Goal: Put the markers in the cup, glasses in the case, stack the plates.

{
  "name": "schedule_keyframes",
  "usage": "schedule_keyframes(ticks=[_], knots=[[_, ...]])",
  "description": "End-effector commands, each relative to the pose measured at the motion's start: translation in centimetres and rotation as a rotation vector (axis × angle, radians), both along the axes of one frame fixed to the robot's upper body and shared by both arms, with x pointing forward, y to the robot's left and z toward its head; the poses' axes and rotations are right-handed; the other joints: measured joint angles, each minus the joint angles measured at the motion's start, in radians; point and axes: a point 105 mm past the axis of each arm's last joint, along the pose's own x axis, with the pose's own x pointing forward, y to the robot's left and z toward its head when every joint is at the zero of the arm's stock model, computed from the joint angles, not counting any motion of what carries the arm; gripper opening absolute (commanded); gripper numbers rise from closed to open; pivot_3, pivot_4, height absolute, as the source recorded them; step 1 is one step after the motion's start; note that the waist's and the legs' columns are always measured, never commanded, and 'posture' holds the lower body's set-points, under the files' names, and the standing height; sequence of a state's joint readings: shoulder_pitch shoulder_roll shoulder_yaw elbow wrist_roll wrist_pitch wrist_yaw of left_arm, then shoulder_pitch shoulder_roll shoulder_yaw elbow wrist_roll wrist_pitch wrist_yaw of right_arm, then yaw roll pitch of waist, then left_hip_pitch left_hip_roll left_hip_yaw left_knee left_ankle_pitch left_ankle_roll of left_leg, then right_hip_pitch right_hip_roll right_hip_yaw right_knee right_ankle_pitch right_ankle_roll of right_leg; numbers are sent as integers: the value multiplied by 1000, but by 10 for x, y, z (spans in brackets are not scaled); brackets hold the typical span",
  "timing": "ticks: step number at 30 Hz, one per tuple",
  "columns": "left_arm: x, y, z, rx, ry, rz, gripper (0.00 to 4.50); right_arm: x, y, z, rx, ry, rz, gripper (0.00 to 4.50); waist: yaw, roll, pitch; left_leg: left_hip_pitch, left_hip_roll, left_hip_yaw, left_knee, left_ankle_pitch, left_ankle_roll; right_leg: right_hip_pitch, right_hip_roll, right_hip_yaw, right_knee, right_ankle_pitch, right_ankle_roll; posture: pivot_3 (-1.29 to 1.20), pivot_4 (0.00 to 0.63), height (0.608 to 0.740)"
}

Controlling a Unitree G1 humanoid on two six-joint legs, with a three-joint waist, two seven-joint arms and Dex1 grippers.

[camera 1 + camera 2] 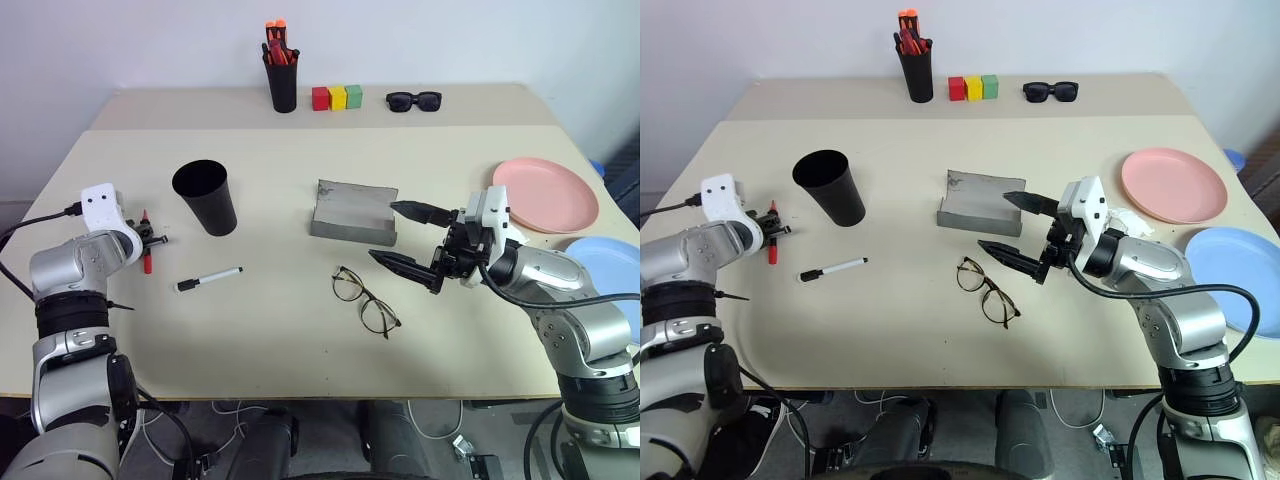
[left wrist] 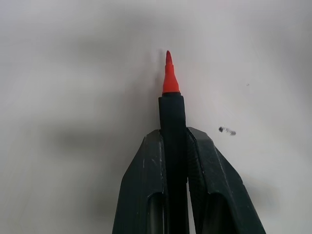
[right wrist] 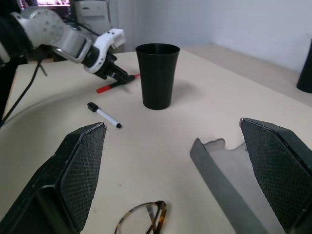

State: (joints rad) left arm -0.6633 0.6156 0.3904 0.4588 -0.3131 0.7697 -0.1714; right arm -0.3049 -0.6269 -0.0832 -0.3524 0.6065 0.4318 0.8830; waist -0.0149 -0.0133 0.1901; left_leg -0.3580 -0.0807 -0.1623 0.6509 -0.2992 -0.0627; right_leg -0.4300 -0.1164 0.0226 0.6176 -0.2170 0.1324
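Gripping the red marker (image 2: pixel 171 126) in our closed left gripper (image 1: pixel 150 240), right gripper (image 1: pixel 412 238) gaping empty; cup (image 1: pixel 207 196) at two o'clock; nothing is stowed yet.

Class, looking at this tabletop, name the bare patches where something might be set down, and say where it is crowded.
Bare: the near strip of the table, below the white marker and glasses; also between the cup and case. Crowded: around the case, glasses and right gripper.

Gripper (image 2: pixel 174 146): two black fingers (image 2: pixel 144 180) pressed against a marker from both sides.
Marker (image 2: pixel 171 114): dark barrel, red pointed tip jutting past the fingertips.
Table (image 2: pixel 73 97): pale, with one small dark speck (image 2: pixel 227 130) beside the gripper.
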Motion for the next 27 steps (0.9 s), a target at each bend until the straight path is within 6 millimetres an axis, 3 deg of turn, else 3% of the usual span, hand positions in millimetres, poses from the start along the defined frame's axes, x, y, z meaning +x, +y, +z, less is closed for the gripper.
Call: schedule_keyframes(ticks=[1, 3, 6, 13, 19, 27], knots=[[-7, 13, 98, 178, -449, -18, 60, -1, 1, 12, -1, -58, 10, 4500, 3, -1, 1, -1, 0, 0, 0, 0, 0, 0, 0, 0, 0, 0, 0, 0, 150, 740], [-16, 3, 127, 157, -626, -86, 60, -1, 2, 12, 5, -54, 18, 4500, 5, -2, 0, -1, 0, 0, 0, 0, -1, 0, 0, 0, -1, 1, -1, 0, 150, 740], [-28, -8, 150, 169, -784, -142, 60, -3, 3, 14, 33, -38, 47, 4500, 7, -2, 0, -1, 0, 1, 0, 0, 0, 1, -1, 0, -2, 1, 0, 0, 150, 740], [-34, -64, 173, 135, -947, -368, 60, -1, 1, 19, 65, -34, 56, 4500, 5, -2, 0, 0, 0, 0, 1, -1, 1, 1, 0, 0, -2, 1, 0, 0, 150, 740], [-22, -97, 177, 95, -999, -489, 60, -1, 0, 17, 68, -30, 47, 4500, 3, -2, 0, 0, 0, 1, 1, -1, 1, 1, 0, 0, -2, 1, 0, 0, 150, 740], [-2, -116, 162, 167, -1013, -518, 60, -2, -4, 14, 67, -30, 21, 4500, 3, -2, 0, 0, 0, 1, 1, 0, 1, 1, 1, 0, -2, 1, 0, 0, 150, 740]])
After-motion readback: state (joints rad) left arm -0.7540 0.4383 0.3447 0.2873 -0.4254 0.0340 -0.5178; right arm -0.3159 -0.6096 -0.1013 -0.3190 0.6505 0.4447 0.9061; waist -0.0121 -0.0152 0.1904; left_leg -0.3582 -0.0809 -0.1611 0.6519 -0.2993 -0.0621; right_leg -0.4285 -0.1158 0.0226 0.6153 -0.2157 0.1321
